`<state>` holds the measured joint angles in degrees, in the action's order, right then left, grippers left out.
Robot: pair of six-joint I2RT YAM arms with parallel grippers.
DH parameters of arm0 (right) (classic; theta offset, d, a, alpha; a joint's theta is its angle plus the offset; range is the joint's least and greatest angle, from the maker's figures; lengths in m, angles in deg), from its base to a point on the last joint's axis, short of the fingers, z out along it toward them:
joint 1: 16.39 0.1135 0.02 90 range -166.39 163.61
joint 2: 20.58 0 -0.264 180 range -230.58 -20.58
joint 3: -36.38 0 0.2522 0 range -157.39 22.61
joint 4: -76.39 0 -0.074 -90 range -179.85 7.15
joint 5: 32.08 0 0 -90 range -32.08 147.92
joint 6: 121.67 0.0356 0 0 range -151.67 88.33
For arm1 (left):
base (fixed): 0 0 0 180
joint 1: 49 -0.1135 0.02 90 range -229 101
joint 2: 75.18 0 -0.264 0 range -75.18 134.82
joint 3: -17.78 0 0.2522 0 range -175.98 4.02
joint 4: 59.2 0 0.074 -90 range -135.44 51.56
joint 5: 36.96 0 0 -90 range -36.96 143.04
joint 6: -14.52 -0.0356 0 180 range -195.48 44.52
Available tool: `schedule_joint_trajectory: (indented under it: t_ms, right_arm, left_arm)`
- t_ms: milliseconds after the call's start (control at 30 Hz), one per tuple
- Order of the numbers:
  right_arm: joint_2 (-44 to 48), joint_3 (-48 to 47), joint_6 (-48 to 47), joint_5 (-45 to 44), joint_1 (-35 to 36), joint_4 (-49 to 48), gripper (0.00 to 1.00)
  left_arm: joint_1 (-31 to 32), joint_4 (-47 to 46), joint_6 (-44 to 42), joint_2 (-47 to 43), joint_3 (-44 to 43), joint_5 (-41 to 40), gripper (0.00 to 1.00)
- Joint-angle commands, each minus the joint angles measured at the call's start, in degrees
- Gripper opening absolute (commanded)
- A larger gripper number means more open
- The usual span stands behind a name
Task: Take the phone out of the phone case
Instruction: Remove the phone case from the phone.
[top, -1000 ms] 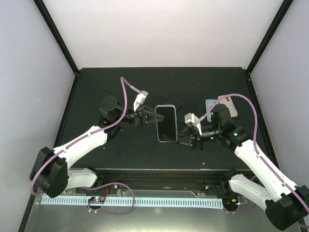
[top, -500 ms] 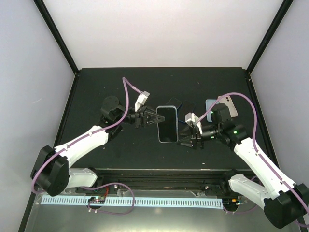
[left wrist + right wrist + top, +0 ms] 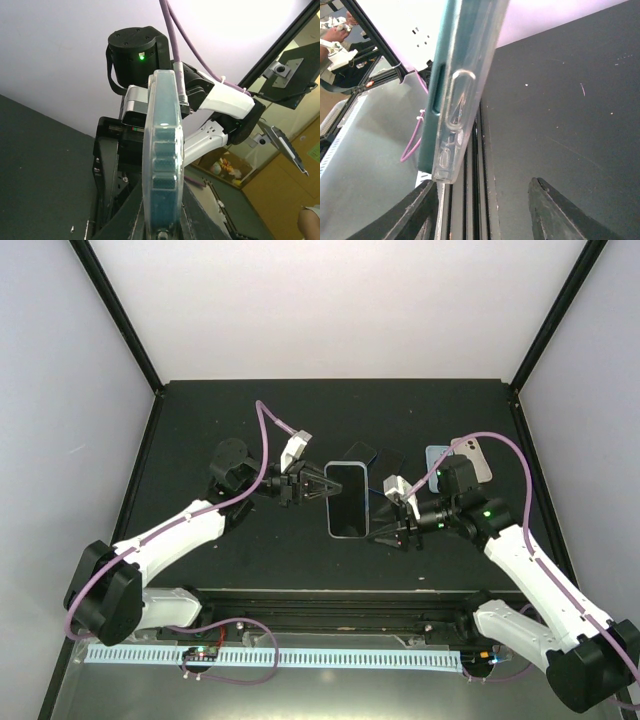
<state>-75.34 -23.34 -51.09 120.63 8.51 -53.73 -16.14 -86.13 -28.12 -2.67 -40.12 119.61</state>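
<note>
From above, the phone (image 3: 346, 498) is sitting at the middle of the bench (image 3: 250, 420), with its case (image 3: 346, 536) showing as a pale rim around it. The left pincer (image 3: 322, 486) is grasping its 9 o'clock edge. The right pincer (image 3: 380, 530) has been staying over the last second near the 5 o'clock corner, and the phone has been drifting slightly toward 6 o'clock. Several spare phones (image 3: 437, 458) are lying at about 2 o'clock, close to the work.

Through the left wrist camera, the phone (image 3: 162, 165) is standing edge-on, with the left pincer (image 3: 162, 225) clenching it from both faces.

Through the right wrist camera, the see-through case (image 3: 462, 85) is hanging with its lower corner just above one of the fingers (image 3: 415, 210). The right pincer (image 3: 481, 187) is standing released, and its other finger is well apart at 5 o'clock.

Judging from this, the right pincer is lined up on a case corner for peeling. The phone is not yet coming out; it is sitting fully inside the case.
</note>
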Motion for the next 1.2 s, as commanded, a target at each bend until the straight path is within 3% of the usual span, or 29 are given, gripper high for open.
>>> schedule_joint_trajectory:
  t_ms: [0, 233, 800, 1167]
  right_arm:
    - [0.1, -1.7, -1.3, 2.0, -0.5, -0.9, 0.52]
    - [-0.4, -2.2, -3.8, 2.8, -0.4, 1.3, 0.55]
    - [-4.4, -2.8, 1.2, -12.4, -0.5, -2.7, 0.49]
    - [-2.2, -2.3, 2.9, -23.0, -0.6, -6.1, 0.47]
  left_arm:
    - [0.6, -1.6, -0.4, 0.3, -2.9, 2.0, 0.01]
    - [0.8, -0.4, -2.0, 0.1, -3.0, 1.6, 0.01]
    - [3.6, -1.8, -0.3, -0.7, -4.6, 7.5, 0.01]
    - [6.9, 3.8, -4.4, -1.7, -6.1, 10.4, 0.01]
